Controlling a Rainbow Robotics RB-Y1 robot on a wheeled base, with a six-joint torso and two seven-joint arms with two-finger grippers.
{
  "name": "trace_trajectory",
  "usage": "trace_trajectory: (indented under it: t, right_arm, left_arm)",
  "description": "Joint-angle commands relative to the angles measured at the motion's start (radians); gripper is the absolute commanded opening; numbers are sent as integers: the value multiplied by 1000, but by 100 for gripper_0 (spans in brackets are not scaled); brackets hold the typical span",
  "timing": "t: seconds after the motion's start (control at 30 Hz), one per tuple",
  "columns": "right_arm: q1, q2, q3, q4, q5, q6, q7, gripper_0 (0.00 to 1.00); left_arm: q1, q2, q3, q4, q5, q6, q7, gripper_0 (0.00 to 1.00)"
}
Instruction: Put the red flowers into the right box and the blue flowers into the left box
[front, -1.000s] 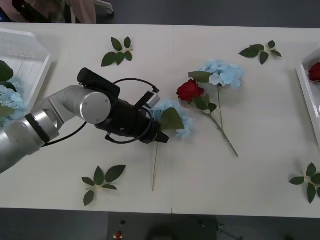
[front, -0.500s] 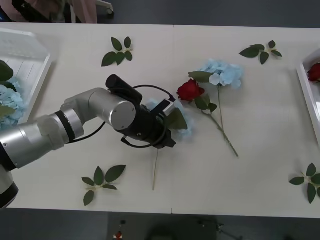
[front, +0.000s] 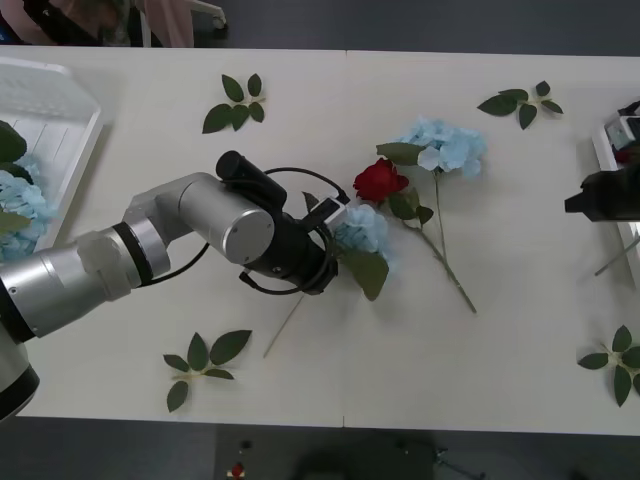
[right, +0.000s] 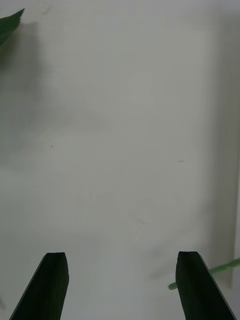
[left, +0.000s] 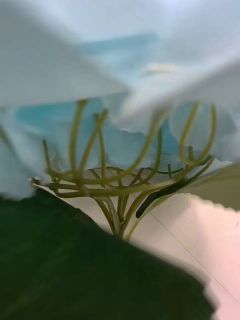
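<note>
The left gripper (front: 328, 262) sits low over the middle of the white table (front: 480, 340), at the base of a pale sky-blue, fluffy artificial flower (front: 362, 228) on a thin green stem. Its fingers have closed on the stem. The bloom lies just ahead of this gripper, one broad green leaf (front: 368, 272) beside it, and the stem (front: 285, 325) runs out behind it at a slant. In the left wrist view the blue petals (left: 120, 65) and their branching yellow-green stalks (left: 117, 195) are very close.

A deep-red artificial rose (front: 379, 181) lies just beyond the blue bloom, and a second blue flower (front: 445, 147) lies farther off to the right of it.

The translucent whitish ribbed plastic bin (front: 60, 110) is well to the left of this gripper, with blue petals (front: 20, 200) inside.

The right gripper (front: 580, 204) hovers near the table's right edge beside the white-rimmed shallow tray (front: 608, 170). Its black fingers (right: 50, 285) stand wide apart with nothing between them; a thin green stem (right: 222, 270) shows beside one of them.
</note>
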Motion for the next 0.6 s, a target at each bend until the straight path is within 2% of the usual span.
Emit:
trace_trajectory:
  t: [0.03,0.13,0.23,0.33,0.37,0.4,0.43,0.53,0.6]
  right_arm:
    - [-113,136,-2,4,109,79,-132,62]
    - [-204,226,72,52,206,130,-215,62]
    - [-273,303,139,125,243,127,-255,63]
    - [-327,395,198,228,295,104,-264,63]
    - [-327,395,198,228,295,104,-264,63]
    - [-353,446,230,297,312,86,-260,63]
    - [-362,469,242,330,319,78,-258,63]
    - [-385,530,273,412,341,41,-260,62]
    - [-396,577,279,477,356,15,-257,63]
  left_arm:
    - [-22,49,19,-41,5,-10,54,0]
    - [-48,150,62,-118,45,22,63,0]
    - [-98,294,166,-231,118,185,64,0]
    - [-183,497,344,-319,118,555,-15,0]
    - [-183,497,344,-319,118,555,-15,0]
    - [-232,607,387,-320,75,748,-186,0]
    - [-240,653,393,-311,42,791,-227,0]
    - [-215,770,379,-277,-147,785,-333,0]
    - [-157,808,375,-230,-297,707,-396,0]
